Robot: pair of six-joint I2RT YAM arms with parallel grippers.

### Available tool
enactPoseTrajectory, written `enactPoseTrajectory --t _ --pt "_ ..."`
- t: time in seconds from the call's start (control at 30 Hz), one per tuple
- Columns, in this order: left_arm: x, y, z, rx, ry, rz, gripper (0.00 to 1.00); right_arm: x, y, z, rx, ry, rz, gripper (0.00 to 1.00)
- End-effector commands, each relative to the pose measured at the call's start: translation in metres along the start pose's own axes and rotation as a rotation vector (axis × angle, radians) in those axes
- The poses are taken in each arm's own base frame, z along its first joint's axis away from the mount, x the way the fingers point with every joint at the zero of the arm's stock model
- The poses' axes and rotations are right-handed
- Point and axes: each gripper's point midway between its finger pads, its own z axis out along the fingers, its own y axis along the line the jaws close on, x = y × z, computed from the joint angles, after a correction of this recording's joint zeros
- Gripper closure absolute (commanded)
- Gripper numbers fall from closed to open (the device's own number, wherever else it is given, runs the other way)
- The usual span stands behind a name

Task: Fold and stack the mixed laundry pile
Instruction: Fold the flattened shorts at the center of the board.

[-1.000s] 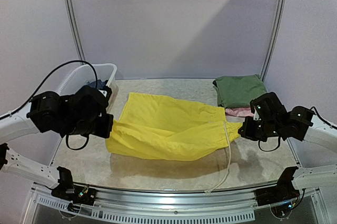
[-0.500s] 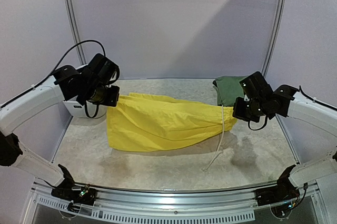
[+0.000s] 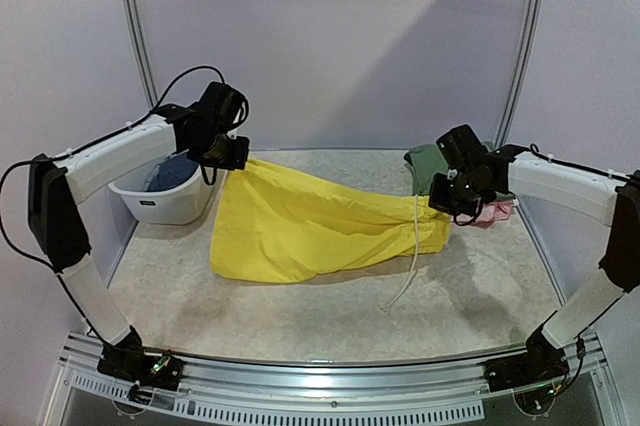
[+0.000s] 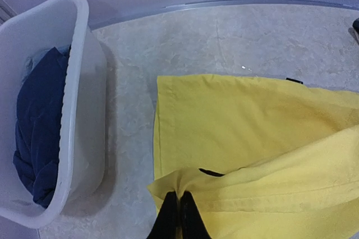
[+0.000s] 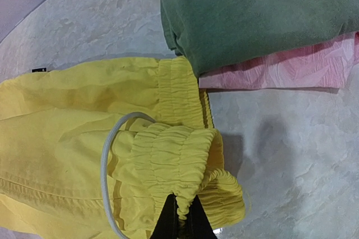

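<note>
At the left of the top view, a white basket [image 3: 160,201] holds a dark blue garment [image 3: 172,172]. Just right of it, the left gripper [image 3: 232,153] is clenched on a corner of the yellow shorts [image 3: 310,231]. The shorts stretch across the centre to the right gripper [image 3: 447,204], which is pinched tight on the elastic waistband. A white drawstring [image 3: 413,251] dangles there. At upper right, a folded green top [image 3: 426,165] lies on a pink garment [image 3: 497,212].

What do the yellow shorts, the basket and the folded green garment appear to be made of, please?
The yellow shorts look like thin woven fabric, matte, perhaps cotton or a light synthetic: they drape, crease and have a gathered waistband. The basket looks like white plastic, smooth, with a rigid moulded rim. The green garment seems a soft knit, slightly fuzzy, probably jersey.
</note>
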Motion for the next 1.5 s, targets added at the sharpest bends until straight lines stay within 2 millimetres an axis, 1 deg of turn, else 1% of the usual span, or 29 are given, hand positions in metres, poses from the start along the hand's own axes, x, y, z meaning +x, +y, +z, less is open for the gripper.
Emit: enactPoseTrajectory --t 0.0,0.07,0.1,0.2,0.27,0.33,0.43,0.57,0.6,0.63,0.73,0.8,0.87,0.9,0.97,1.0,1.1,1.13,1.17,1.2,1.27,1.3,1.37,1.43,1.47 --pt "-0.03 0.001 0.026 0.013 -0.035 0.011 1.0 -0.022 -0.002 0.02 0.014 -0.005 0.004 1.0" --pt "-0.034 0.002 0.041 0.01 -0.025 0.01 1.0 -0.027 0.0 0.029 0.009 0.004 0.008 1.0" --pt "-0.033 0.001 0.053 0.006 -0.013 0.011 1.0 -0.027 -0.001 0.037 0.012 0.017 0.007 1.0" --pt "-0.036 0.005 0.076 -0.006 0.004 0.004 1.0 -0.032 0.002 0.052 0.006 0.038 0.005 1.0" --pt "-0.037 0.007 0.092 -0.012 0.018 -0.003 1.0 -0.033 0.003 0.066 0.014 0.061 0.001 1.0" --pt "-0.037 0.007 0.107 0.001 0.033 -0.01 1.0 -0.035 0.003 0.077 0.018 0.076 0.0 1.0" --pt "-0.042 0.006 0.127 0.022 0.047 -0.029 1.0 -0.041 0.004 0.09 0.019 0.089 0.007 1.0" --pt "-0.047 0.007 0.151 0.032 0.048 -0.04 1.0 -0.046 0.005 0.103 0.023 0.1 0.01 1.0" --pt "-0.048 0.008 0.158 0.037 0.05 -0.046 1.0 -0.048 0.005 0.105 0.021 0.101 0.012 0.98" --pt "-0.048 0.007 0.165 0.043 0.055 -0.05 1.0 -0.048 0.006 0.108 0.019 0.105 0.013 0.94" --pt "-0.047 0.008 0.183 0.055 0.073 -0.07 1.0 -0.049 0.013 0.114 -0.011 0.126 0.014 0.74" --pt "-0.047 0.005 0.194 0.081 0.072 -0.084 1.0 -0.049 0.017 0.116 -0.026 0.143 0.008 0.65" --pt "-0.048 0.001 0.203 0.103 0.069 -0.089 0.97 -0.049 0.024 0.113 -0.058 0.157 0.004 0.56" --pt "-0.05 0.0 0.206 0.11 0.067 -0.089 0.94 -0.05 0.028 0.109 -0.081 0.161 0.002 0.51" --pt "-0.054 -0.001 0.207 0.108 0.06 -0.091 0.82 -0.052 0.035 0.1 -0.119 0.162 -0.005 0.42" --pt "-0.058 0.001 0.205 0.104 0.048 -0.096 0.72 -0.052 0.037 0.095 -0.132 0.161 -0.008 0.37" --pt "-0.072 0.003 0.186 0.101 -0.005 -0.111 0.28 -0.057 0.043 0.069 -0.152 0.122 -0.033 0.23" --pt "-0.076 0.002 0.177 0.105 -0.023 -0.109 0.16 -0.062 0.046 0.055 -0.159 0.098 -0.043 0.18" --pt "-0.08 0.0 0.169 0.106 -0.04 -0.103 0.06 -0.062 0.046 0.048 -0.153 0.084 -0.053 0.15" --pt "-0.084 -0.001 0.16 0.102 -0.055 -0.097 0.01 -0.064 0.047 0.038 -0.15 0.064 -0.062 0.12" --pt "-0.087 -0.005 0.144 0.097 -0.072 -0.081 0.0 -0.07 0.044 0.02 -0.115 0.01 -0.083 0.1" --pt "-0.086 -0.007 0.136 0.095 -0.074 -0.076 0.0 -0.071 0.042 0.015 -0.088 -0.011 -0.096 0.09" --pt "-0.08 -0.01 0.123 0.087 -0.066 -0.07 0.01 -0.071 0.039 0.002 -0.045 -0.045 -0.114 0.08" --pt "-0.067 -0.017 0.111 0.1 -0.052 -0.068 0.04 -0.067 0.039 -0.002 -0.045 -0.055 -0.122 0.1" --pt "-0.058 -0.024 0.105 0.113 -0.044 -0.06 0.07 -0.062 0.043 -0.001 -0.07 -0.05 -0.126 0.14"
